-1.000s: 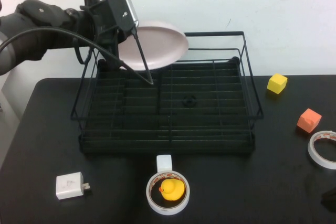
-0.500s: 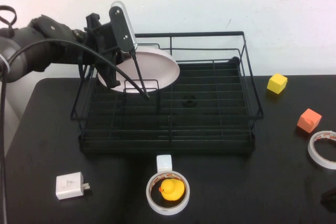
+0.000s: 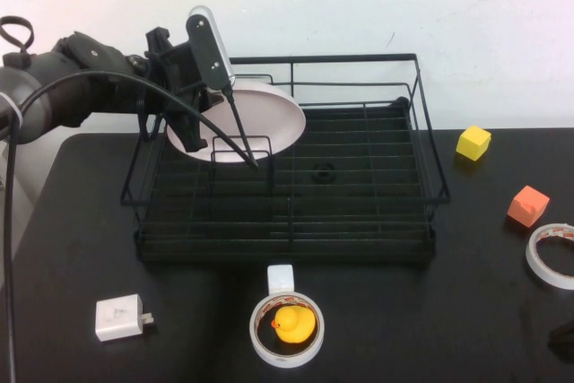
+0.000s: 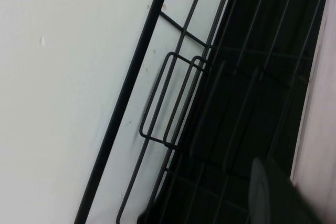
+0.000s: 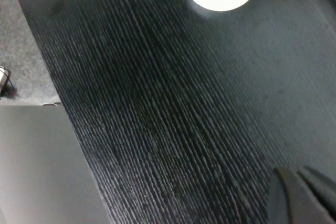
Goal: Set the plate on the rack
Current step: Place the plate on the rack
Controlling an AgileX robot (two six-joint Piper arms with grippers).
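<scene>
At the far left of the high view the left arm reaches in over the rack's left rail, and the left gripper (image 3: 190, 127) is clamped on the near-left edge of the pale pink plate (image 3: 256, 118), holding it by the rim so the broad face stays free to slide between wires. The plate sits tilted at the rack's back-left corner, its lower edge down among the small upright wire dividers (image 3: 242, 152); whether it already bears on the slatted base cannot be made out. That tilt looks deliberate: a plate stood on edge between dividers needs to lean into them before the grip is let go, so the step in hand appears to be seating it, with release to come. The black wire dish rack (image 3: 359, 221) fills the middle of the dark table (image 3: 72, 248). In front of it lie a white charger plug (image 3: 119, 317) and a tape roll (image 3: 285, 340) ringing a yellow rubber duck (image 3: 291, 322). Further right sit a yellow block (image 3: 473, 143), an orange block (image 3: 527, 205) and a second tape roll (image 3: 552, 255). The right gripper (image 5: 310, 192) is parked high over bare table at the near right corner, well apart from the rack, its fingers drawn together on nothing.
</scene>
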